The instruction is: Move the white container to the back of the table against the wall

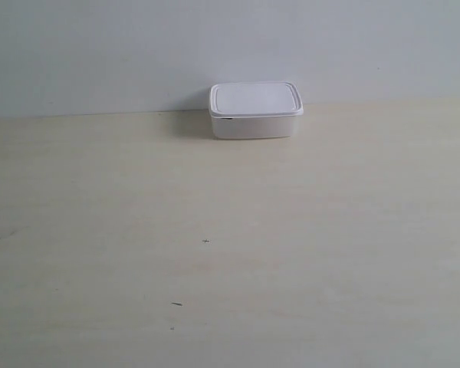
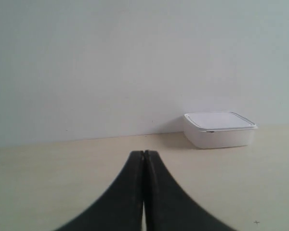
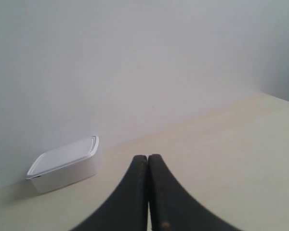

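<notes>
The white container point(image 1: 254, 111) sits lidded at the back of the table point(image 1: 230, 253), right at the foot of the wall point(image 1: 230, 46). Neither arm shows in the exterior view. In the left wrist view my left gripper point(image 2: 144, 153) is shut with nothing in it, well short of the white container point(image 2: 219, 130), which stands off to one side ahead of it. My right gripper point(image 3: 148, 157) is also shut and empty, with the white container point(image 3: 65, 164) some way off by the wall.
A few tiny dark marks point(image 1: 205, 241) dot the cream table. The table's far corner edge point(image 3: 279, 98) shows in the right wrist view, beside a darker wall section.
</notes>
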### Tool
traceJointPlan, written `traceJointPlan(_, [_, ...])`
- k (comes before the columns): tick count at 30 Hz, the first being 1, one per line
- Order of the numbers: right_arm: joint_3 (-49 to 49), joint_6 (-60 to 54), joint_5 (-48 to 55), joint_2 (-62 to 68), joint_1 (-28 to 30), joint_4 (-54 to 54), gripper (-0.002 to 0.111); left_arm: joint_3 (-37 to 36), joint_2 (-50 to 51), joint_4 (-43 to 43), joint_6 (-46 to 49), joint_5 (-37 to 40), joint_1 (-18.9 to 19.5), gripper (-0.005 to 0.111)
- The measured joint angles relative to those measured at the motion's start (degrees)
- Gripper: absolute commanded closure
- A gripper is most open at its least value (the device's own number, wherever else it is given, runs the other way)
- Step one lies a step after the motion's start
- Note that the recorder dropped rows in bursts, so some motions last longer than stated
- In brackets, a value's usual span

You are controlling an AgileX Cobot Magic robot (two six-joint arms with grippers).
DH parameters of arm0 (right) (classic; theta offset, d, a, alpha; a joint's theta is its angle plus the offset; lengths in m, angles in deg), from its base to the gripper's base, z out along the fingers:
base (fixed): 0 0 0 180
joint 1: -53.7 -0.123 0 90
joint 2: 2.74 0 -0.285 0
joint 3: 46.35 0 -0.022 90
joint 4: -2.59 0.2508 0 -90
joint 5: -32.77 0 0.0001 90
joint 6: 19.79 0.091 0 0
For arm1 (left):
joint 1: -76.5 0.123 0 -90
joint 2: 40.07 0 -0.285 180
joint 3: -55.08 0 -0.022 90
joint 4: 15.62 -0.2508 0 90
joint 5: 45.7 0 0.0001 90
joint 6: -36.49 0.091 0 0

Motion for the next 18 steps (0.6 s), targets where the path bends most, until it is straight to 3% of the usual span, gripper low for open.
traceJointPlan(3, [0.0, 0.0, 5.45, 0.0, 0.0, 0.0, 0.108, 0.0, 0.0, -2.63, 1.77, 0.11, 0.0, 0.107])
traceJointPlan(7, [0.0, -0.24, 9.24, 0.0, 0.0, -5.16, 0.108, 0.0, 0.0, -3.35, 11.01, 2.29, 0.0, 0.107])
traceJointPlan(12, [0.0, -0.24, 9.69, 0.0, 0.0, -14.2, 0.108, 0.0, 0.0, -3.35, 12.95, 4.11, 0.0, 0.107])
traceJointPlan(18, [0.0, -0.24, 9.69, 0.0, 0.0, -16.21, 0.108, 0.0, 0.0, -3.35, 12.49, 6.6, 0.0, 0.107])
